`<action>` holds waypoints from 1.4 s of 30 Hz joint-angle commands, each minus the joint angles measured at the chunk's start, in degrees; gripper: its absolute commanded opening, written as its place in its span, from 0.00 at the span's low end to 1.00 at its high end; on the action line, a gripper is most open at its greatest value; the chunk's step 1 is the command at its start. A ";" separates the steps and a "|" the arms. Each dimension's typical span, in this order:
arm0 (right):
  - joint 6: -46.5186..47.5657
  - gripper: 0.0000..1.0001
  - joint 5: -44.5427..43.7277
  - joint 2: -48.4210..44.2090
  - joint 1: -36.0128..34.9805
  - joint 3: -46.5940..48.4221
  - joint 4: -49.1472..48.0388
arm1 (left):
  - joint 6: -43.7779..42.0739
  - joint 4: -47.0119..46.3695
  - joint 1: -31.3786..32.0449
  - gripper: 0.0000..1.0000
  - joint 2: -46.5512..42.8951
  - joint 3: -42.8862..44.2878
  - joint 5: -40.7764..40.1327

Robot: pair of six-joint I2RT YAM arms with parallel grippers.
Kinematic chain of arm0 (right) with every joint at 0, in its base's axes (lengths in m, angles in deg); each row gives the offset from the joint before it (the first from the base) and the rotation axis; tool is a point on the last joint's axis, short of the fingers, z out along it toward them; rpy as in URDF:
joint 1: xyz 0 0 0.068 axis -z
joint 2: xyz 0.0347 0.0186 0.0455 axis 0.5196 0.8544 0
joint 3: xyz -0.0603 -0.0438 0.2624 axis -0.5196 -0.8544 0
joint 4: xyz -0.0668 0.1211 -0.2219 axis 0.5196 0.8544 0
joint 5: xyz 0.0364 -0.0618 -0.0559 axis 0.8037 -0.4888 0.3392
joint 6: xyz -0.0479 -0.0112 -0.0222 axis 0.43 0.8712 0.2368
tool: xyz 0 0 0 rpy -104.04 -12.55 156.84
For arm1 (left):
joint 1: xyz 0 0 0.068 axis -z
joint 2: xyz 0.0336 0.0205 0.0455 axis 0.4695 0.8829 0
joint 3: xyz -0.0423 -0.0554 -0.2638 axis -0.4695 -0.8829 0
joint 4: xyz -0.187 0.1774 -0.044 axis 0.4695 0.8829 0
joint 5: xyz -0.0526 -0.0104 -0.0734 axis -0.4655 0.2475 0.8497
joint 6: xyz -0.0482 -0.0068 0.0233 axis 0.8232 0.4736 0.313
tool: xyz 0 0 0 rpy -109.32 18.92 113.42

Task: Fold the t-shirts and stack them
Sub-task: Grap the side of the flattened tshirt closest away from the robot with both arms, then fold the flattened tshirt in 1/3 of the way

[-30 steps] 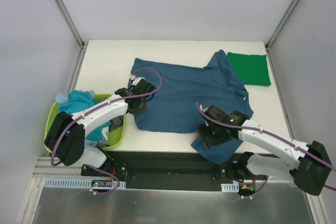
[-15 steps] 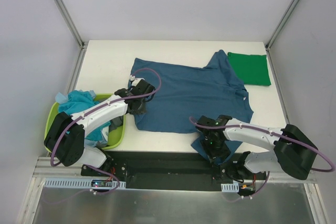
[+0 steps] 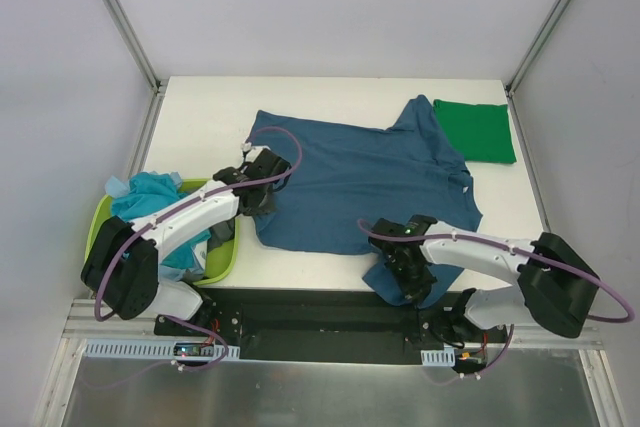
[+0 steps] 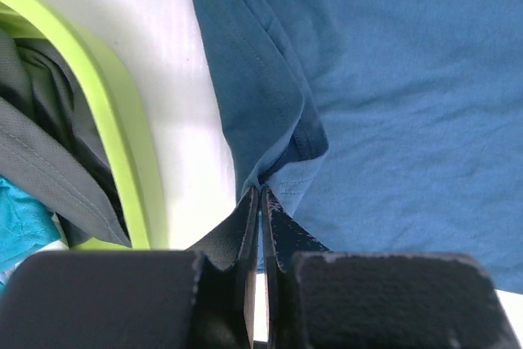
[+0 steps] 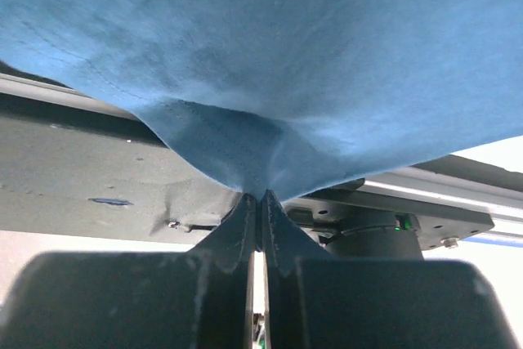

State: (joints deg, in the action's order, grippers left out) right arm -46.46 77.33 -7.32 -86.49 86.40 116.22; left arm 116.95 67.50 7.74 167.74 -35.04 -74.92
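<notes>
While it lies spread on the table (image 3: 200, 117) right of the basket (image 3: 230, 252), the blue t-shirt (image 3: 360, 177) runs lengthwise left to right, collar farthest from the basket. Clamped on its hem corner is the left hand (image 3: 262, 197); the right hand (image 3: 405, 272) pinches its near sleeve.

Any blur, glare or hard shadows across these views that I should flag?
Top external: evenly lit, sharp, no glare. Left wrist: blue t-shirt crisp, left gripper dark and soft up close. Right wrist: t-shirt sharp, right gripper blurred likewise.
</notes>
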 commanded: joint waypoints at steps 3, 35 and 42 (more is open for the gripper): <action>-0.26 0.00 -5.78 -8.03 3.22 6.14 6.34 | 1.81 -0.06 -3.75 0.00 -4.18 -0.01 0.86; 14.25 0.00 -10.25 -24.12 37.42 20.56 7.74 | 14.55 -0.68 -14.30 0.00 -22.62 -8.62 4.90; 13.19 0.00 -10.79 -28.08 37.78 21.00 8.80 | 16.23 1.43 -14.04 0.00 -28.26 -9.07 2.72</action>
State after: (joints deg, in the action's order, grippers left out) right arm -32.76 67.72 -34.80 -49.15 106.99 122.91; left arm 131.05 67.67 -6.33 142.32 -44.37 -70.64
